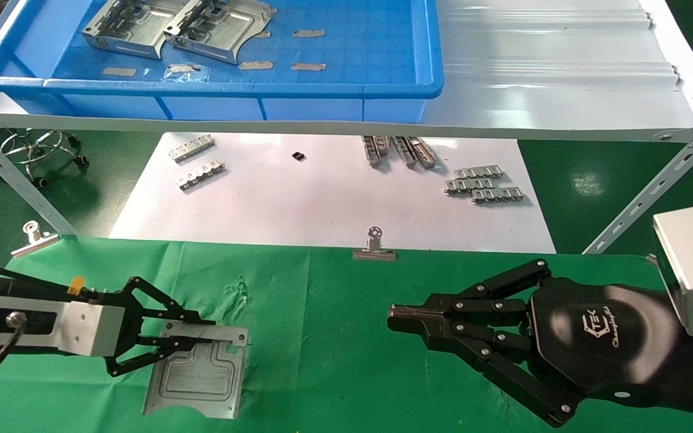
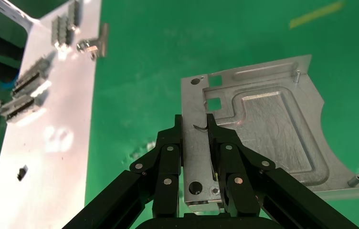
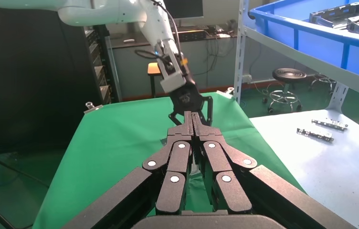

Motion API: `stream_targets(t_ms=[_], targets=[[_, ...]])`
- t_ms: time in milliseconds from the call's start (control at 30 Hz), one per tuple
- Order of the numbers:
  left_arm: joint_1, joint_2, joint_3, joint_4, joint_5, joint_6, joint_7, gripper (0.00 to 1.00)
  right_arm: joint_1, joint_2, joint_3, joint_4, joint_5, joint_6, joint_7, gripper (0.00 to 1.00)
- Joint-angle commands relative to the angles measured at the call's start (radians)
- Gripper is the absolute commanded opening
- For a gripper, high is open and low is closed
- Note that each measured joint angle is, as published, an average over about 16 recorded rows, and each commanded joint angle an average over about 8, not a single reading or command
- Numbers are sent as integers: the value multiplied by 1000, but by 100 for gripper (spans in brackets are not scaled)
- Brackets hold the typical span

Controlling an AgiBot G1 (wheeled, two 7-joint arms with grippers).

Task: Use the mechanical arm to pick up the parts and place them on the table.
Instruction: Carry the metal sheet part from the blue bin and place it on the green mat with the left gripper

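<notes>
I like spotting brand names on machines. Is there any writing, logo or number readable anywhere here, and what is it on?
"TEK", inside a white hexagon logo on the black palm of the right pincer.
A line of white script under that logo: too blurred to read for certain.
No readable text on the held part, the left pincer, the blue tray or the green table.

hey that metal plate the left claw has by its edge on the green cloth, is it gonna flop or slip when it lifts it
The plate looks like stiff embossed sheet metal, so it probably won't flop. The left claw pinches only one rim, so it may tilt or pivot. Its smooth, shiny surface could slip somewhat.
</notes>
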Motion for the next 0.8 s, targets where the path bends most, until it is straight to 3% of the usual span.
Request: stream_targets(t_ms=[33, 200, 267, 333, 467, 533, 600, 800], targets=[[0, 15, 8, 32, 17, -10, 31, 0, 0, 0, 0, 0, 0, 0, 0, 0], [9, 41, 8, 89, 27, -51, 74, 0, 0, 0, 0, 0, 0, 0, 0, 0], [13, 48, 5, 106, 24, -66, 89, 7, 0, 0, 0, 0, 0, 0, 0, 0], [18, 54, 1, 121, 21, -76, 103, 27, 0, 0, 0, 0, 0, 0, 0, 0], [27, 65, -3, 144, 16, -86, 129, 77, 0, 0, 0, 0, 0, 0, 0, 0], [31, 69, -5, 153, 13, -88, 141, 95, 0, 0, 0, 0, 0, 0, 0, 0], [34, 73, -8, 163, 9, -92, 153, 100, 0, 0, 0, 0, 0, 0, 0, 0], [39, 83, -21, 189, -11, -96, 186, 100, 0, 0, 0, 0, 0, 0, 0, 0]])
